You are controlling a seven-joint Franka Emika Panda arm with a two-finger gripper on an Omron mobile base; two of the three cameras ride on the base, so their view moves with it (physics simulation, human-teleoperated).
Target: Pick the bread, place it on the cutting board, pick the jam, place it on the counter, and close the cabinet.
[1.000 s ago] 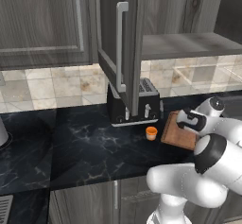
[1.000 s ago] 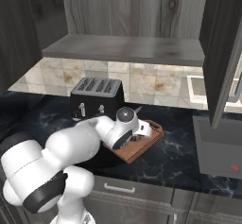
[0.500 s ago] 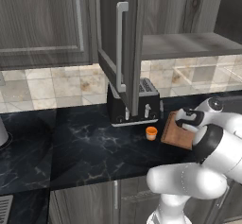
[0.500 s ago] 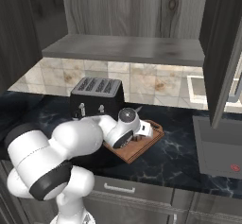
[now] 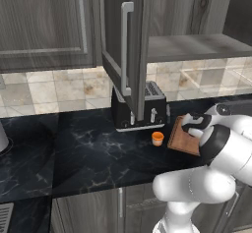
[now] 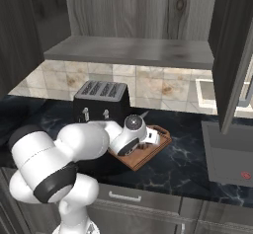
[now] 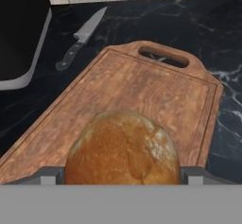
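The bread (image 7: pixel 124 148), a round golden-brown bun, sits between my gripper's (image 7: pixel 123 176) fingers, which are shut on it just over the near end of the reddish-brown cutting board (image 7: pixel 156 88). In the left base view the gripper (image 5: pixel 193 127) hovers over the cutting board (image 5: pixel 182 139), right of the toaster. The orange jam (image 5: pixel 157 138) jar stands on the black marble counter (image 5: pixel 74 148), just left of the board. The cabinet (image 5: pixel 125 45) door stands open above the toaster. In the right base view the gripper (image 6: pixel 151 137) is over the board (image 6: pixel 148 154), with the open cabinet door (image 6: pixel 237 50) at the right.
A black toaster (image 5: pixel 138 106) stands against the tiled wall, close to the board's left side. A knife (image 7: pixel 81 38) lies on the counter between toaster and board. The open door edge with its silver handle (image 5: pixel 127 50) hangs over the toaster. An empty cabinet shelf (image 6: pixel 133 50) is above.
The hand with the bread has shifted slightly left over the board, and the arm's elbow has swung. The jam, board and cabinet door have not moved.
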